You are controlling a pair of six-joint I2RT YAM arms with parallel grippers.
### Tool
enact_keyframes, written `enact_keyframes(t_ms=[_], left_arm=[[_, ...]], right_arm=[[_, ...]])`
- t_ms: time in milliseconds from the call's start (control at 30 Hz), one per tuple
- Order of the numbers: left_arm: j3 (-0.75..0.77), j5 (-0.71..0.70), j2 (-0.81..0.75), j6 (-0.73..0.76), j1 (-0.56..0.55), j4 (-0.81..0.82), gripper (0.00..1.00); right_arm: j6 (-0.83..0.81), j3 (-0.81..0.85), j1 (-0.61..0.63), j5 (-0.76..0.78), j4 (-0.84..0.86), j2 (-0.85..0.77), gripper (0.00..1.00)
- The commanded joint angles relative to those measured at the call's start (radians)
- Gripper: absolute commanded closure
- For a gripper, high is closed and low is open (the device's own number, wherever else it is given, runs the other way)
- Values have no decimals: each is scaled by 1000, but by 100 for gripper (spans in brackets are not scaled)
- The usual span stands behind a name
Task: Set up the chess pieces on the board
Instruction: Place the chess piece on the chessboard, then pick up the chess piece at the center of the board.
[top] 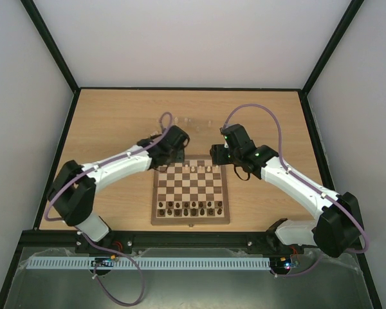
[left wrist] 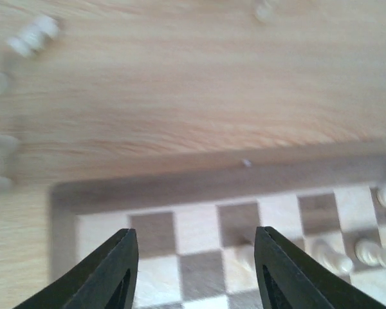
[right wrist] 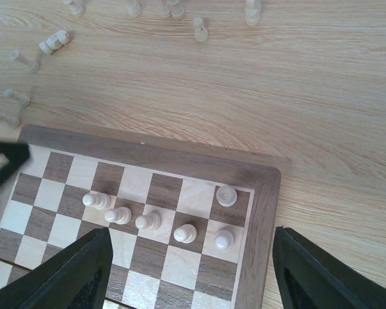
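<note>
Dark pieces [top: 186, 207] on board's [top: 190, 221] near rows, cream pieces [top: 202, 168] far side

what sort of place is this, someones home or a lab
Most likely a lab robot test cell, not a home: plain white walls and a black frame box in a light wood tabletop, the left arm and right arm are bolted at its near edge, and a chessboard is the main prop.

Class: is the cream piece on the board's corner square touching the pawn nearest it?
Apart. Right wrist view shows bare board between corner piece and pawn.
</note>
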Motion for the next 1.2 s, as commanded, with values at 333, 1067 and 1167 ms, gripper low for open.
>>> enact_keyframes(t_ms=[333,1067,1167], left_arm=[[-190,12,-64,62,350,95,37],[-185,54,110,99,409,197,67],[-183,62,119,101,411,201,73]], right_arm=[[0,-17,4,-30,4,1,29],[-2,-13,4,-45,10,27,30],[-2,-14,4,-44,10,29,30]])
